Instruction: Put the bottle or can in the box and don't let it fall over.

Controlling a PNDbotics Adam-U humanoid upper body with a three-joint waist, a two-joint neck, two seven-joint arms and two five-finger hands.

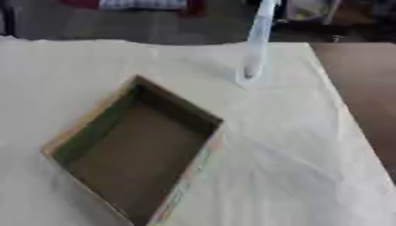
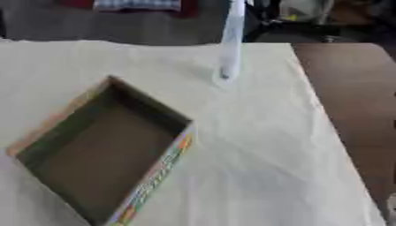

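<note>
The tall, slim clear bottle [image 1: 257, 42], far right of the open box [image 1: 135, 150], looks light, smooth and tippy, so grasp it mid-body; neither hand shows, so their state is unknown.

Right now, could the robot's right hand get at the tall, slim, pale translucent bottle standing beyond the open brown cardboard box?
Probably yes: the bottle stands on bare white cloth, apart from the box, with its right side unobstructed. No robot hand shows, though, so reach is uncertain.

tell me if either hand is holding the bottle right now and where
No hand is seen holding it: neither hand is in view. The clear bottle stands alone on the cloth, beyond the open box.
</note>
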